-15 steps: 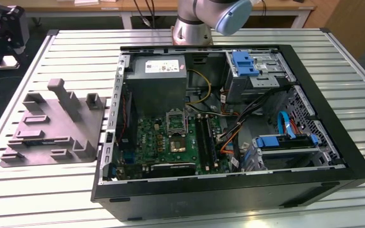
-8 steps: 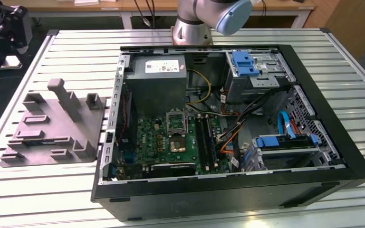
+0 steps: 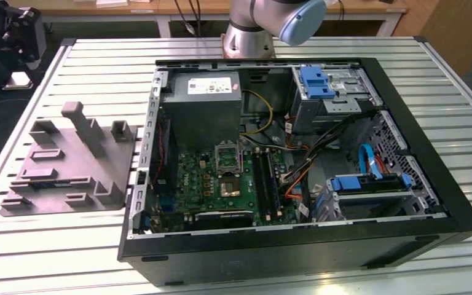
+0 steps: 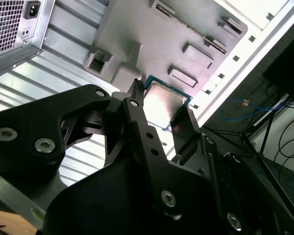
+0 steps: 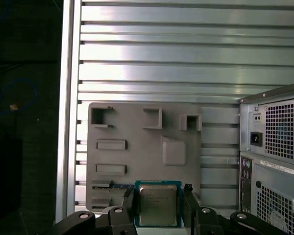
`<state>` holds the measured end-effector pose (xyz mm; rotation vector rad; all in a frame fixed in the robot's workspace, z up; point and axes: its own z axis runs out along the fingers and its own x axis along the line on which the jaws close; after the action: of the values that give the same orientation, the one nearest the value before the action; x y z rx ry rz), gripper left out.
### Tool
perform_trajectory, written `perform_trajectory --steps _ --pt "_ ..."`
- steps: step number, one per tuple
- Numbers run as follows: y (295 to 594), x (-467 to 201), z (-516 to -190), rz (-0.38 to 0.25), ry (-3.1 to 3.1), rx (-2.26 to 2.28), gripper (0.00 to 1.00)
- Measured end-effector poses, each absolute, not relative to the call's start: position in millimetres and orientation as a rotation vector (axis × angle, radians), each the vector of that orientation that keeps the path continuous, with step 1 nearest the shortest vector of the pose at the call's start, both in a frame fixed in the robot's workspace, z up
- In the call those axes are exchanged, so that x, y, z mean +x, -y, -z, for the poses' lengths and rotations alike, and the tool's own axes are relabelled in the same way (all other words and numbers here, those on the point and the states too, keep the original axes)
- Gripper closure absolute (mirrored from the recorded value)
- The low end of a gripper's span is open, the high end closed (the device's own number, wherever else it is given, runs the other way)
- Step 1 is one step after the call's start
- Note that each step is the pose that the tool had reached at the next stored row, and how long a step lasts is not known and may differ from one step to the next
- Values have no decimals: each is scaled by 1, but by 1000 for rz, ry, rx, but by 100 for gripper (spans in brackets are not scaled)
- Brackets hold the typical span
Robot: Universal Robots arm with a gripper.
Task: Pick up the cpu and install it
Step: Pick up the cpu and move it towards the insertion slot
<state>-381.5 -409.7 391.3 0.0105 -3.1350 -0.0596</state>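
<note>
The cpu (image 5: 157, 205) (image 4: 165, 102) is a small square chip with a pale silver top and a green rim. My gripper (image 5: 158, 191) (image 4: 161, 102) is shut on it, one black finger against each side. In both wrist views the chip hangs well above the grey plastic fixture (image 5: 137, 161) (image 4: 161, 39), apart from it. In the exterior view the fixture (image 3: 64, 166) lies on the slatted table at that view's left. The dark metal-framed socket (image 3: 230, 186) sits on the green motherboard inside the open computer case (image 3: 432, 233).
Inside the case are a power supply (image 3: 207, 92), blue drive brackets (image 3: 316, 83) and loose cables (image 3: 334, 147). The arm's base (image 3: 248, 37) stands behind the case. The case's rear panel (image 5: 274, 161) stands beside the fixture. Dark equipment (image 3: 10, 43) sits off the table's far corner.
</note>
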Motion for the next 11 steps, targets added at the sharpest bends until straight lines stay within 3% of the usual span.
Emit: perform_trajectory --steps 11 --pt "410 -375 -391 60 3135 10 53"
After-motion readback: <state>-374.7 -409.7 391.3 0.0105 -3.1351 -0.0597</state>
